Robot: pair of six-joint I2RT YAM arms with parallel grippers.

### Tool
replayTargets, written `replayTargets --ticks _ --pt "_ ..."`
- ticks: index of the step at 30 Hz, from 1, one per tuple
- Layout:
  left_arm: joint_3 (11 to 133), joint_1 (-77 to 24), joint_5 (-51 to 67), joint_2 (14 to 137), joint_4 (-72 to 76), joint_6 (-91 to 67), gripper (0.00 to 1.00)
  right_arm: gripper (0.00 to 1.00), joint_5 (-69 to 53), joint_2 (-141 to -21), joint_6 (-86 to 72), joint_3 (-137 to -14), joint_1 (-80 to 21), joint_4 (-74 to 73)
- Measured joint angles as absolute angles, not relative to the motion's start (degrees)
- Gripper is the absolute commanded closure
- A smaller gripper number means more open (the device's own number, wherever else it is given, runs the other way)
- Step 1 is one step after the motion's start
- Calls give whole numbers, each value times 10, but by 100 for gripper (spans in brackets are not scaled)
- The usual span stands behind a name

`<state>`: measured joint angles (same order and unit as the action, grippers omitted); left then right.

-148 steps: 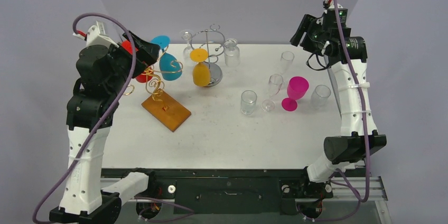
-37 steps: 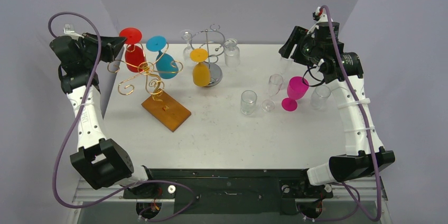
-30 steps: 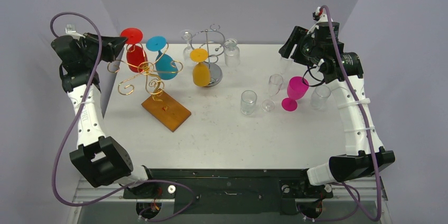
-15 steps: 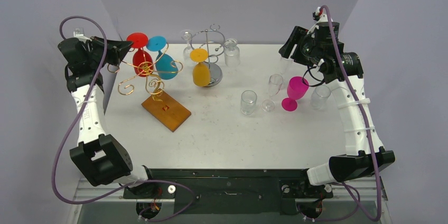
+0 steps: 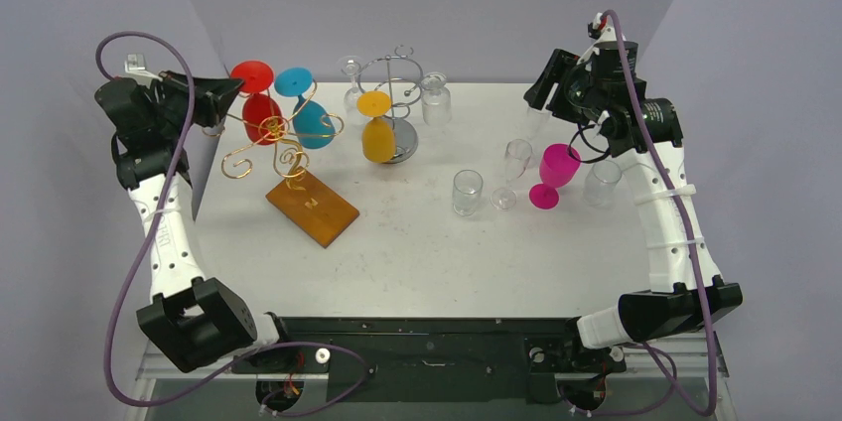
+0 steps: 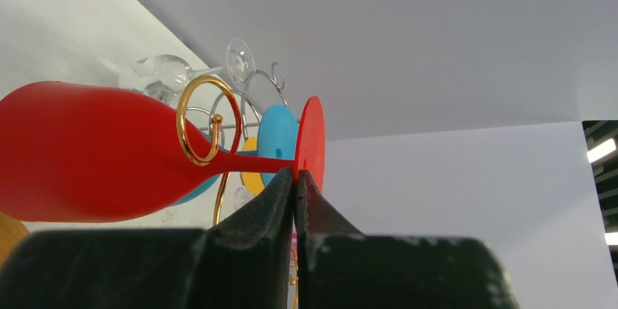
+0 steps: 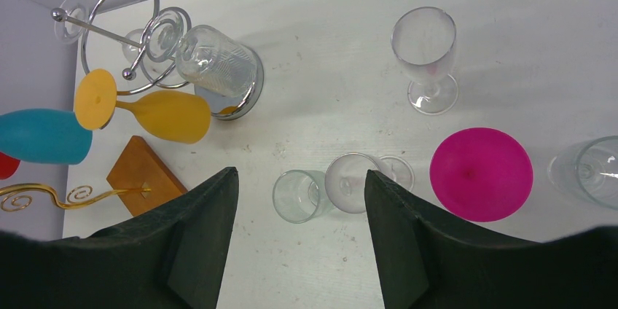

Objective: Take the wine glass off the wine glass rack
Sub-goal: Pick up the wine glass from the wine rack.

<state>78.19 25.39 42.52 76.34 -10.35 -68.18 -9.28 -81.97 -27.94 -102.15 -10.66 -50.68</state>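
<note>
A red wine glass (image 5: 261, 115) hangs upside down on the gold wire rack (image 5: 283, 143), which stands on a wooden block (image 5: 312, 207) at the table's left. My left gripper (image 5: 226, 91) is shut on the rim of the glass's round foot (image 6: 312, 138). In the left wrist view the red bowl (image 6: 87, 152) lies to the left, and the stem passes through a gold loop (image 6: 200, 119) just above my gripper (image 6: 295, 174). My right gripper (image 7: 299, 174) hovers open high over the right side, with nothing between its fingers.
A blue glass (image 5: 316, 121) hangs on the same gold rack. A yellow glass (image 5: 378, 138) and clear glasses hang on a chrome rack (image 5: 397, 83) behind. A magenta glass (image 5: 556, 171), a tumbler (image 5: 467, 191) and clear stemmed glasses (image 5: 514, 161) stand at right.
My left gripper carried the red glass's foot a little right and down, then slightly back left. The bowl sits lower in the gold wire. The right arm has moved a little.
</note>
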Motion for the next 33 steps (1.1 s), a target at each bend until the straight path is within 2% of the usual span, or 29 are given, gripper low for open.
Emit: replayTargets --ticks 19,23,33 --pt "761 311 413 711 -164 -660 100 41 -93 -820 -279 -1021 -107 -507" --pt "790 313 392 712 -196 -641 100 41 -93 -820 -279 -1021 -107 -507" --pt "949 312 331 740 -248 -586 100 40 -93 -820 -280 -1021 -107 -507"
